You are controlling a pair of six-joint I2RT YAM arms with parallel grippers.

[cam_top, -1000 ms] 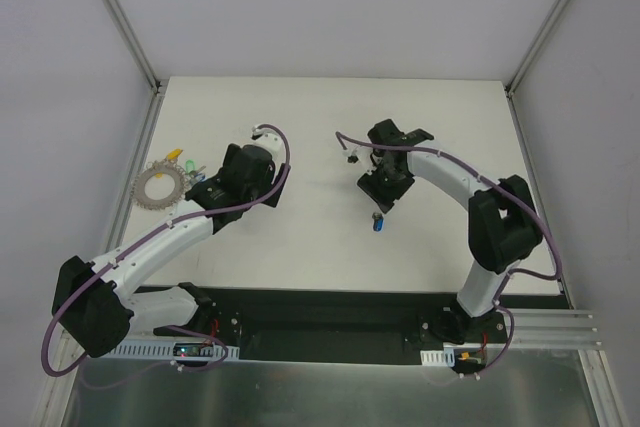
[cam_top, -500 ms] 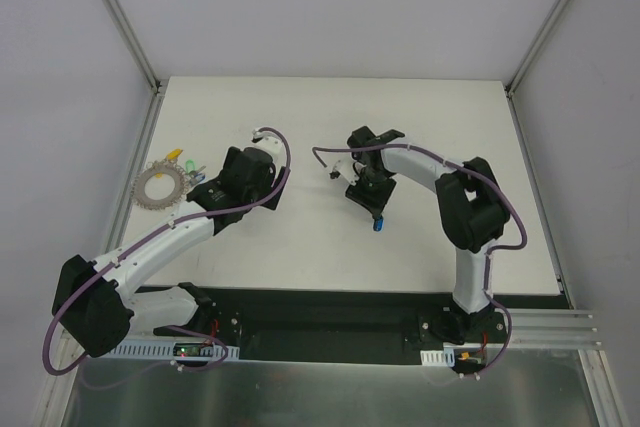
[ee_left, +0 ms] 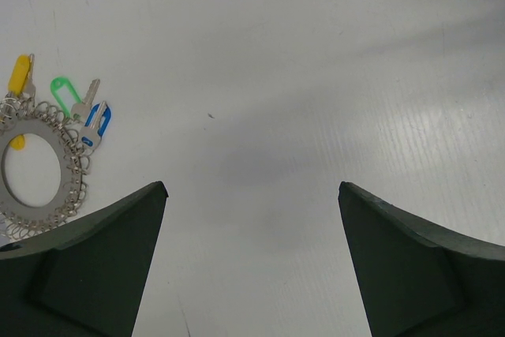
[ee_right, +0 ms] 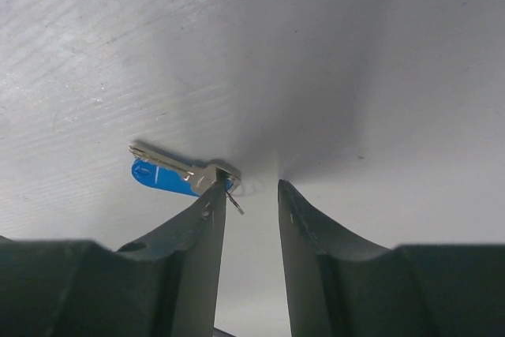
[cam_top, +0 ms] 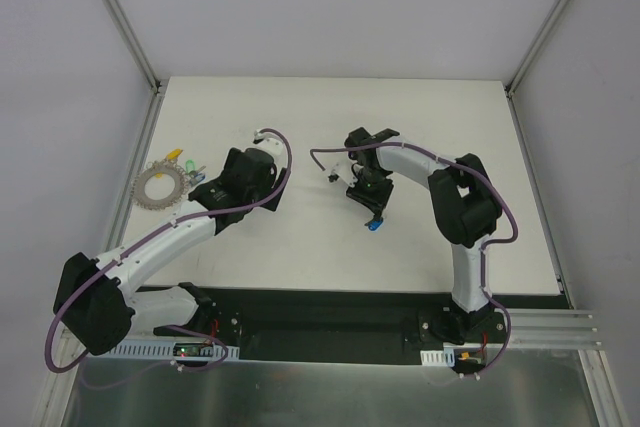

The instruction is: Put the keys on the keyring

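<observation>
The right claw [ee_right: 251,185] sits low over the worktop [ee_right: 379,53], fingers narrowly apart, one tip touching the metal end of a loose blue key [ee_right: 162,177] (its small metal ring pokes into the gap). The left claw [ee_left: 251,189] hangs wide apart. The keyring [ee_left: 35,212], with yellow, green and blue keys [ee_left: 95,120], lies near the worktop's left edge.

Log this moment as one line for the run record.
left tool open near keyring | right tool narrowly open at loose blue key | key not yet on ring
</observation>
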